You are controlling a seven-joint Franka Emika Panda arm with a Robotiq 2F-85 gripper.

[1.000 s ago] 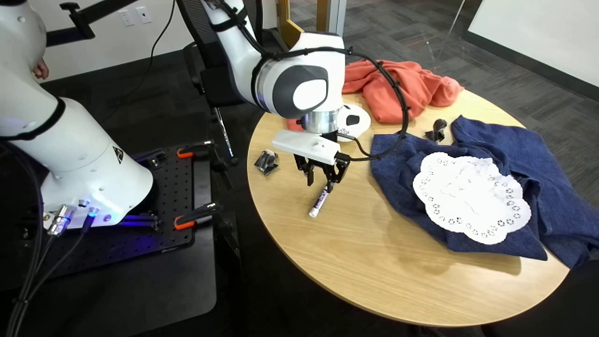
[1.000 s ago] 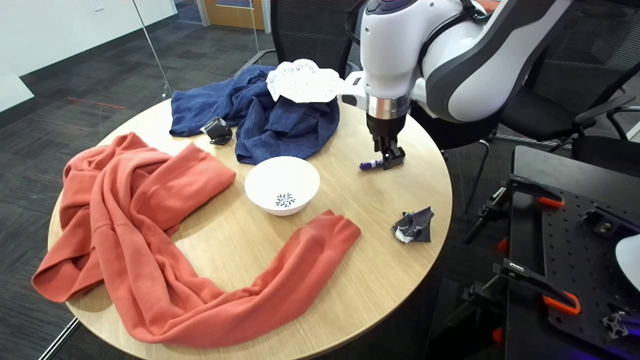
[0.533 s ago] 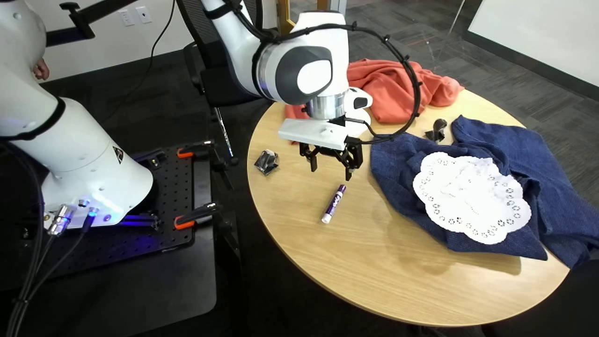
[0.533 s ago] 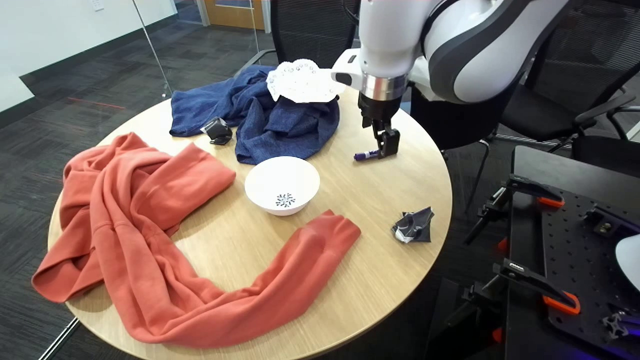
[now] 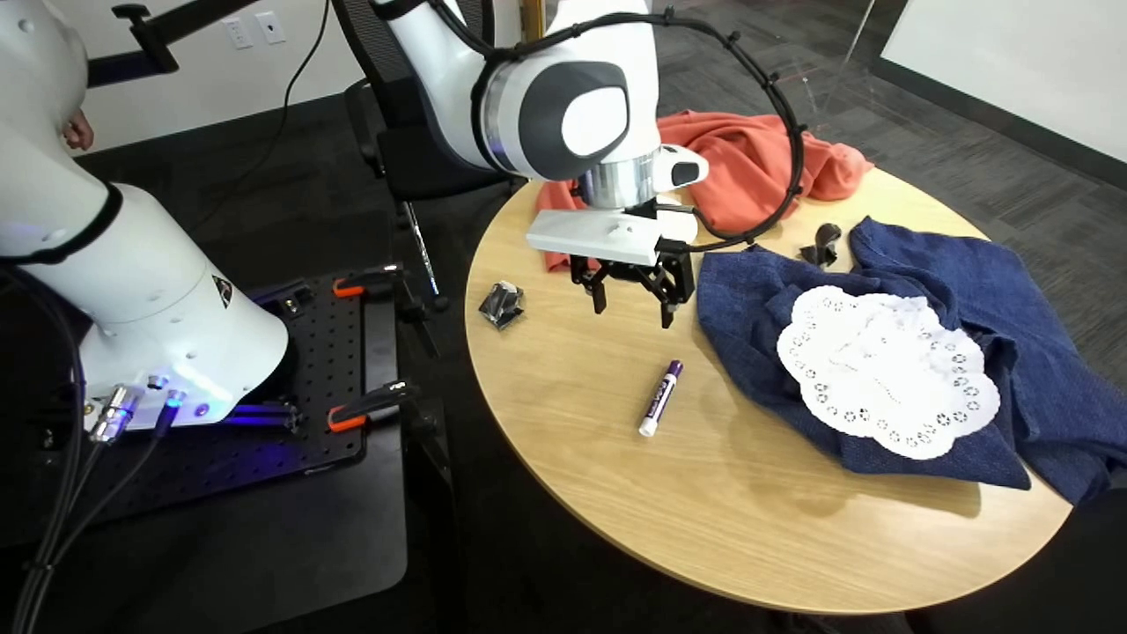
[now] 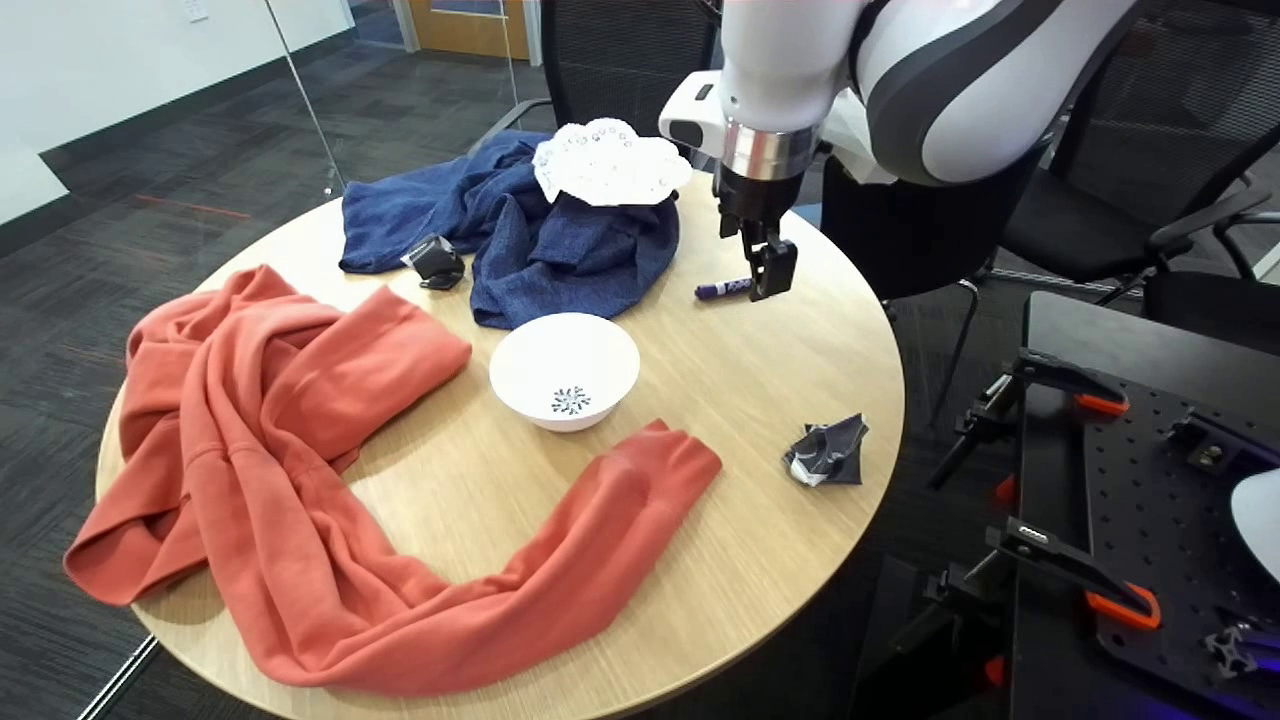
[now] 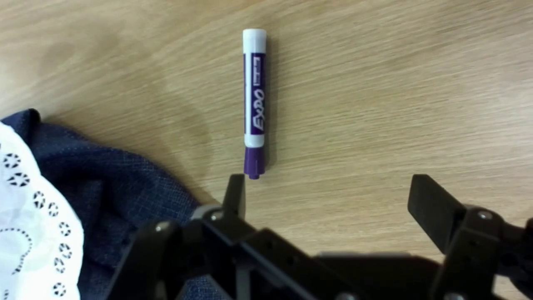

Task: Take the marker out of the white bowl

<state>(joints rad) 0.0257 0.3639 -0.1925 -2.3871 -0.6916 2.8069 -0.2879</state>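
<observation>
Wrist view: the gripper stands wide, holding nothing, and the marker lies on the table, apart from the white bowl in an exterior view! Probably light, stiff, slick, ready to roll; a mid-barrel pinch looks best.

Marker: lay flat, white with purple label and cap, wrist view's upper centre.
White bowl: stood upright, dark-patterned inside, near centre in an exterior view.
</observation>
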